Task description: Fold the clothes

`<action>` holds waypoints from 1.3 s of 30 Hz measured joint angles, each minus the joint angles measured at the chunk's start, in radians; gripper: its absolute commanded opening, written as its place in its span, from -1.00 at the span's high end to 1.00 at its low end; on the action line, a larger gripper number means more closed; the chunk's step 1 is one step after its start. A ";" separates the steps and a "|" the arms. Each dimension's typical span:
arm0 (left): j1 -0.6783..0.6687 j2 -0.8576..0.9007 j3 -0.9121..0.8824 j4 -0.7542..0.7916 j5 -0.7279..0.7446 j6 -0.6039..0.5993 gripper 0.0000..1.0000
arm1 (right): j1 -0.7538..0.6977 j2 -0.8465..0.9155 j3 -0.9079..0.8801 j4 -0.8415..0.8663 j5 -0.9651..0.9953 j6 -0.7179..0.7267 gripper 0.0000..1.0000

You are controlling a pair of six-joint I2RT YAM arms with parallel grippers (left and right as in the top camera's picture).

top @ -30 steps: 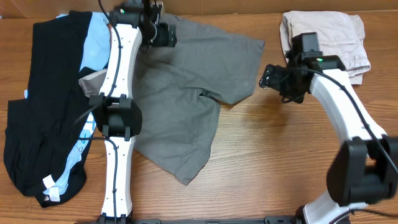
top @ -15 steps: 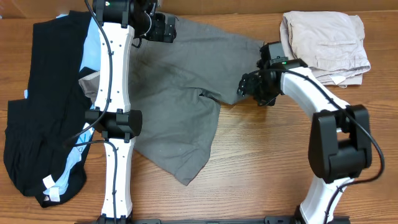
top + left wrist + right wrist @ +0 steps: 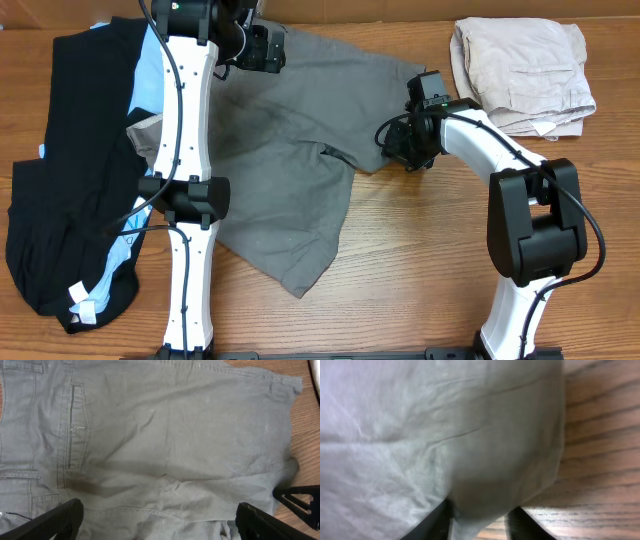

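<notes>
Along the left edge of the table lies a black garment (image 3: 60,180), crumpled, with a light-blue garment (image 3: 150,70) showing from under it toward the far-left corner. Just right of these the left end effector (image 3: 260,47) hangs at the far edge over the waistband end of the plain taupe-grey cloth shorts (image 3: 300,170). In the left wrist view its fingers (image 3: 55,520) stand wide apart with nothing between them, so it is open, and the pocket seams lie directly below it. The shorts are spread flat across the middle of the table. Their waistband is at the left, one leg runs toward the near edge and the other reaches out to the right, so the cloth's long run goes from the far edge diagonally toward the near middle. The right end effector (image 3: 397,145) sits at the hem corner of that right-hand leg, and the cloth lies to its left. In the right wrist view the fingers (image 3: 436,522) are drawn fairly close on either side of the hem's tip, but I cannot tell whether they pinch it. The right arm is therefore nearer the leg and the left nearer the waistband; a fold would likely carry the leg toward the far edge. Folded beige shorts (image 3: 520,65) rest in the far-right corner, close behind the right arm, and seem the only thing it might brush.
</notes>
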 measured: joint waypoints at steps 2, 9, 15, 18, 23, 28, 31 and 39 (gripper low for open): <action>-0.001 0.000 0.000 0.001 0.000 0.002 -0.99 | 0.001 0.000 0.000 0.000 0.006 0.003 0.92; -0.002 0.000 0.000 -0.005 -0.029 0.004 -0.99 | -0.007 0.000 0.000 -0.016 0.011 -0.012 0.92; -0.002 0.000 0.000 -0.003 -0.042 0.022 -0.99 | -0.056 0.000 0.001 -0.055 -0.062 -0.074 0.92; -0.002 0.000 0.000 0.008 -0.045 0.026 -0.98 | -0.098 0.002 0.023 -0.100 -0.101 -0.121 0.92; -0.002 0.000 0.000 0.031 -0.045 0.027 -0.98 | -0.152 0.007 0.148 -0.157 -0.118 -0.210 0.93; -0.002 0.000 0.000 0.037 -0.045 0.029 -0.97 | -0.186 0.007 0.288 -0.113 -0.098 -0.259 0.93; -0.002 0.000 0.000 0.040 -0.045 0.030 -0.97 | -0.191 0.007 0.306 -0.058 -0.080 -0.267 0.93; -0.002 0.000 0.000 0.045 -0.045 0.030 -0.97 | -0.192 0.053 0.308 -0.109 -0.042 -0.272 0.00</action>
